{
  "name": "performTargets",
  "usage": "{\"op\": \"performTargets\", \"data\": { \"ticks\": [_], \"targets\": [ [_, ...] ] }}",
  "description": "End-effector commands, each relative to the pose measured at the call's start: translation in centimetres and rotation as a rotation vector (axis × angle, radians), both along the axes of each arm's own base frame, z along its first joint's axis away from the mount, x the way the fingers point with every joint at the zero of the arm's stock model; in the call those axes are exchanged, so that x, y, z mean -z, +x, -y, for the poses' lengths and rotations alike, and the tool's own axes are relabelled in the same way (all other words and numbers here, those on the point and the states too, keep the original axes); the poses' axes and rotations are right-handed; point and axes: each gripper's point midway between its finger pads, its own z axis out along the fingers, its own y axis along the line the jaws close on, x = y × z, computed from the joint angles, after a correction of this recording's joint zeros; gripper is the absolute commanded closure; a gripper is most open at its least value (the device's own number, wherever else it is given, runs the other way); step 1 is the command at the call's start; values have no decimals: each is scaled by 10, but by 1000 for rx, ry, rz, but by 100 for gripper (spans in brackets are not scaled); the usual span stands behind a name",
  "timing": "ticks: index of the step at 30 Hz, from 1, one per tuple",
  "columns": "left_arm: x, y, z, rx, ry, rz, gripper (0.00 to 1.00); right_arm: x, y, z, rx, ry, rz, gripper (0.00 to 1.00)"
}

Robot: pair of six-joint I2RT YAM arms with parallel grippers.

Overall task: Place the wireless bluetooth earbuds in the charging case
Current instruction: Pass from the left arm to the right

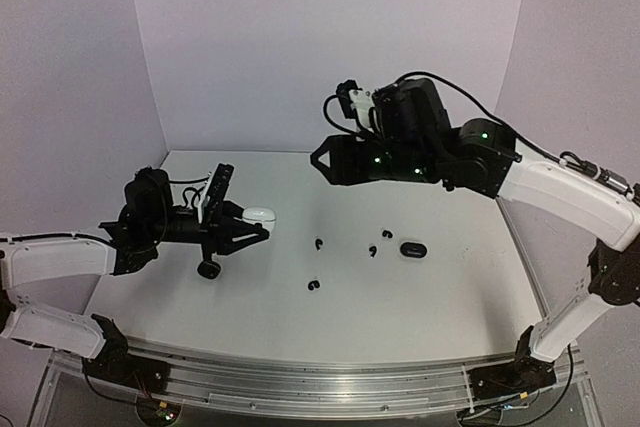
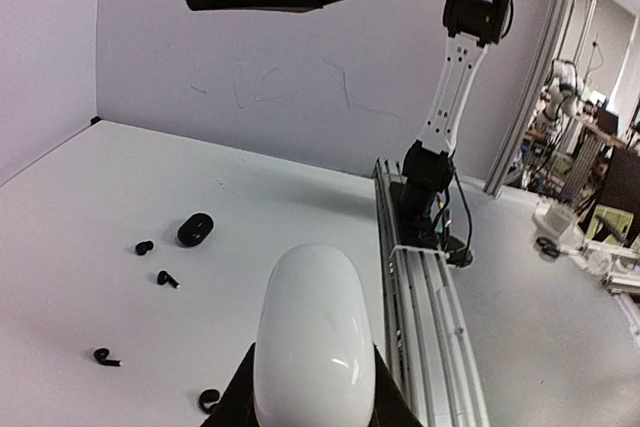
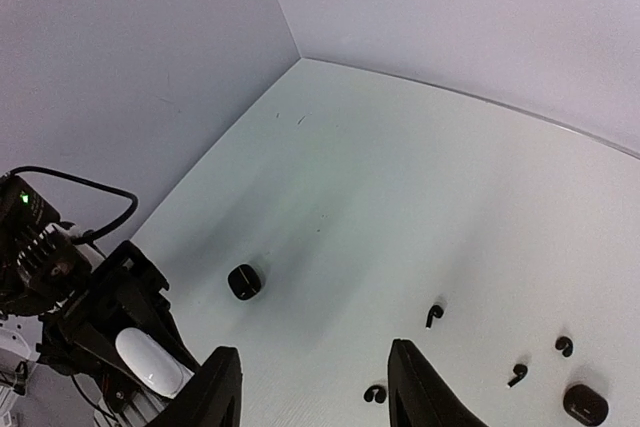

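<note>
My left gripper (image 1: 250, 225) is shut on a white pebble-shaped charging case (image 1: 259, 215), held closed above the table's left side; the case shows in the lower middle of the left wrist view (image 2: 310, 332). Four black earbuds lie mid-table (image 1: 319, 243) (image 1: 314, 285) (image 1: 373, 250) (image 1: 386, 235). They also show in the right wrist view (image 3: 433, 314) (image 3: 375, 393) (image 3: 517, 374) (image 3: 565, 346). No white earbuds are in view. My right gripper (image 1: 325, 162) is open and empty, high above the table's middle, with its fingers (image 3: 215, 392) apart.
A small black case (image 1: 209, 269) lies under the left gripper, also in the right wrist view (image 3: 245, 282). An oval black case (image 1: 413, 249) lies right of the earbuds. The table's metal rail (image 2: 420, 307) runs along the near edge.
</note>
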Motion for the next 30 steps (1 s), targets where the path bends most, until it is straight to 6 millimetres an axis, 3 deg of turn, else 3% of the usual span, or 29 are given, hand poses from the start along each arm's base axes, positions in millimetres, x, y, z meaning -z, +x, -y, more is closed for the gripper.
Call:
{"op": "performTargets", "data": {
  "ticks": [1, 6, 11, 20, 30],
  "targets": [
    [-21, 4, 7, 35, -106, -103, 100, -9, -4, -9, -122, 48, 121, 50],
    [-27, 12, 16, 58, -145, -69, 100, 0, -14, -15, -233, 15, 182, 43],
    [-36, 24, 26, 71, -175, -41, 100, -3, -7, -10, -260, 34, 235, 39],
    [-48, 37, 38, 104, -217, -100, 100, 1, -20, -40, -445, 78, 273, 31],
    [-58, 34, 41, 146, -243, -80, 100, -3, -35, -51, -559, 116, 282, 21]
  ]
}}
